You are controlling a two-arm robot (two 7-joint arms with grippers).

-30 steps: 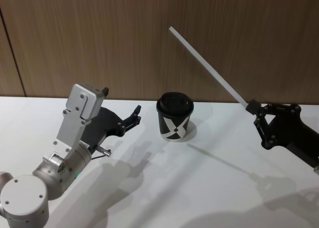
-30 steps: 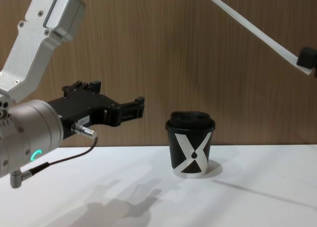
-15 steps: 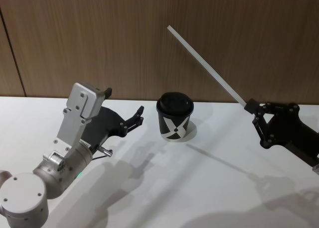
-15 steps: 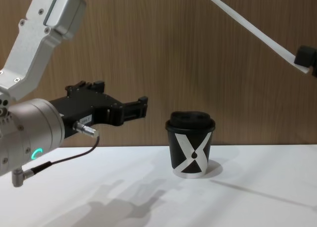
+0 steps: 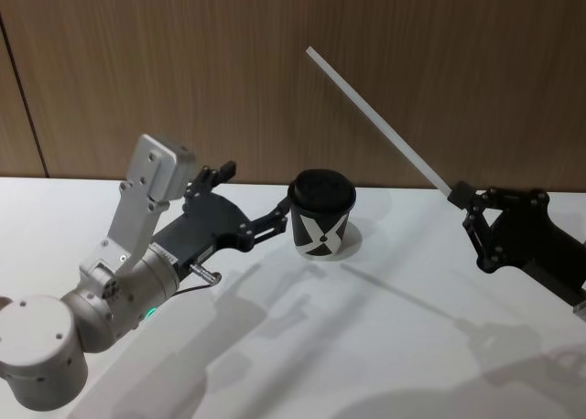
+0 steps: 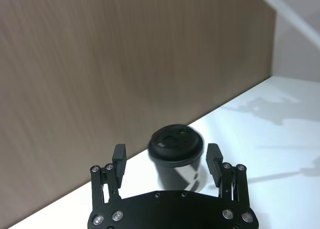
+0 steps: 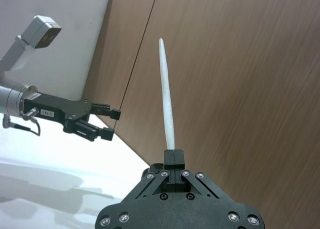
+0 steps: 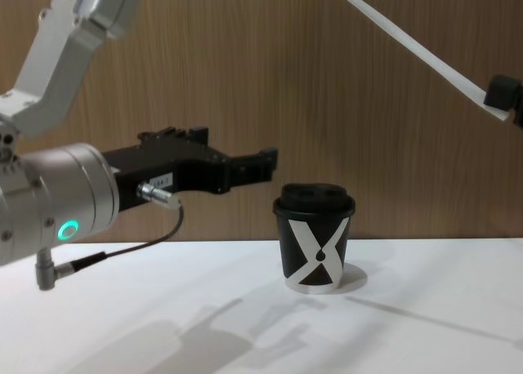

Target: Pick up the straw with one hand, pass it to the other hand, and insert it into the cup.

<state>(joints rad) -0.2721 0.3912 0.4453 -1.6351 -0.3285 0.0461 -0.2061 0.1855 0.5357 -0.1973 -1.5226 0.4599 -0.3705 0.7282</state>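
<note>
Cup-reaching stage, straw lifted, cup waiting. The cup (image 5: 321, 213) stands upright on the white table (image 5: 385, 346) with its domed lid on, close to the wooden wall (image 5: 165, 71) behind it.

The right gripper (image 5: 461, 197) hangs well to the right of the cup and off the table. Its jaws are closed tight on the lower end of the straw (image 5: 375, 122). From that grip the straw slants up and across, so its free tip sits high above the cup, against the wall. Gripping at the very end appears deliberate, since almost the whole length is left bare for the insertion, and the height keeps the straw clear of the lid.

The left gripper (image 5: 256, 195) reaches in from the left of the cup, its nearer fingertip just beside the cup's rim and about level with the lid. Its jaws are spread wide and hold nothing; seen from its own wrist, the cup lies beyond and between the two fingers. The wide spread suits grasping the cup, and the gripper is low and well apart from the straw.

Judged progress: pick-up done, pass and insertion not yet done. The left gripper would have to move further right to grasp the cup. The opening in the lid is too small to make out, so the final aim looks delicate.
</note>
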